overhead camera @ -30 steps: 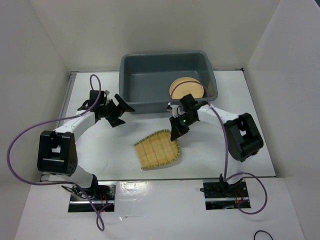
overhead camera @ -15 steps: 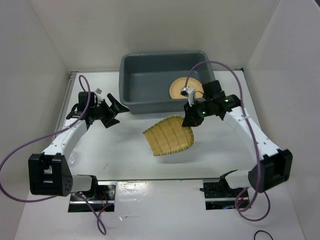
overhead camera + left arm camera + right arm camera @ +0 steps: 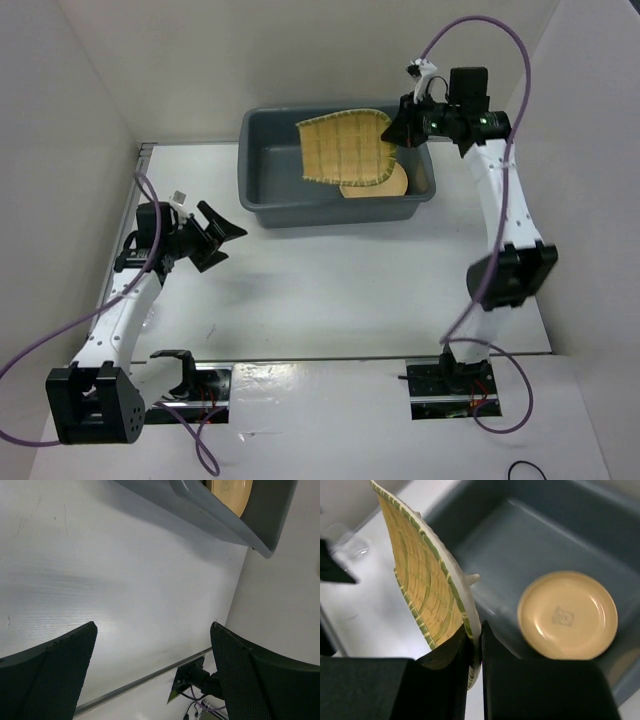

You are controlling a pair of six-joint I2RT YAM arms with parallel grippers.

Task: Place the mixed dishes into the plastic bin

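Yellow woven bamboo tray (image 3: 345, 147): flat lattice of thin strips with a paler bound edge and one rounded end. It is held in the air over the bin's right half. The right wrist view shows it tilted on edge (image 3: 425, 590), clear of the bin floor.
Right jaws: clenched on the tray's rim, one dark finger on each face.
Right arm (image 3: 505, 200): stretched high and far from its base, wrist turned leftward near the bin's far right corner.
Round tan-orange shallow plate (image 3: 390, 185): smooth and glossy, with a faint mark at its centre (image 3: 567, 614). It lies flat on the bin floor at the right end, partly overlapped by the tray in the top view.
Large dark grey rectangular plastic bin (image 3: 262, 165): smooth walls, rounded corners, rolled rim. It stands at the far middle of the table.
Small clear glass cup (image 3: 350, 547): blurred, on the table outside the bin.
Left jaws: spread wide, grasping nothing. The dark pads (image 3: 55, 675) have a fine mesh texture and hang above the table.
Left arm (image 3: 125, 300): reaches forward along the left side, wrist angled toward the bin but well apart from it.
White table (image 3: 330, 290): matte, faintly scuffed.
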